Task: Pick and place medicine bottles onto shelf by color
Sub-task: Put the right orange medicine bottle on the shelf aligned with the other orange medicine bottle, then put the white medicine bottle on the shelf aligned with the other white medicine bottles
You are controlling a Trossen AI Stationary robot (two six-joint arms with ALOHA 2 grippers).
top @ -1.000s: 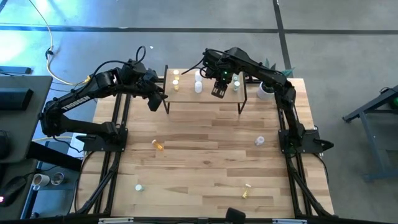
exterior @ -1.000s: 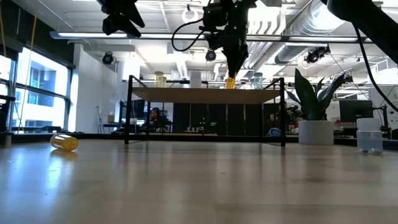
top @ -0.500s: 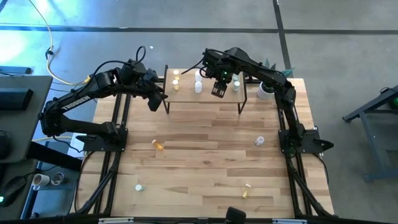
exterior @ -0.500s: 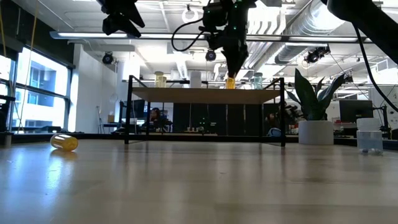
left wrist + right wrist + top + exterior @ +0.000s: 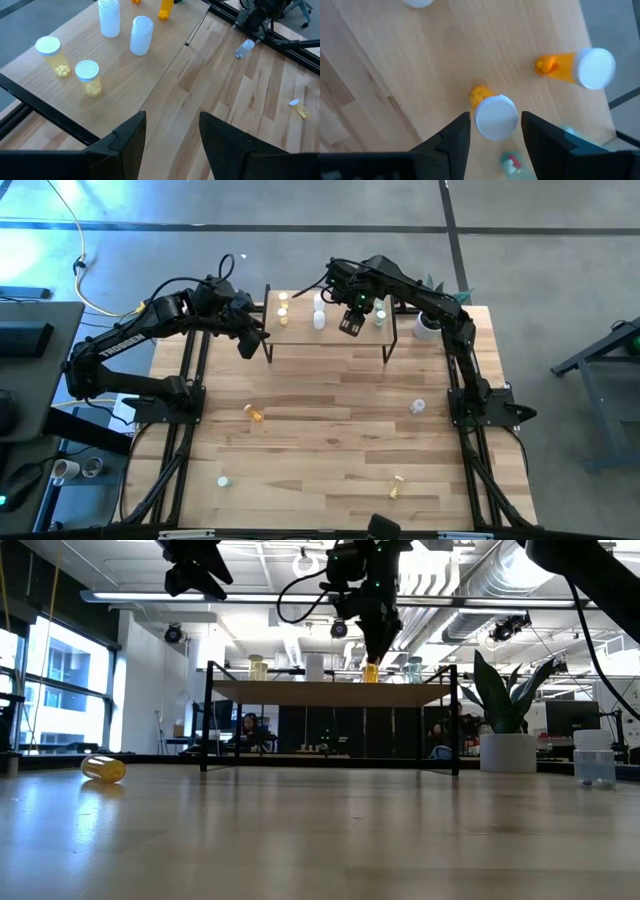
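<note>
Grey concrete floor [image 5: 560, 240], tall windows [image 5: 60, 690], exposed ceiling ducts [image 5: 470, 575].

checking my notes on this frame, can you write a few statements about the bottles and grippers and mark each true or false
1. The right gripper is over the shelf, its fingers either side of an orange bottle. True.
2. The left gripper holds a bottle. False: nothing is between its open fingers.
3. Two yellow bottles stand upright on the shelf. True.
4. Every bottle is on the shelf. False: an orange one lies on the table.
</note>
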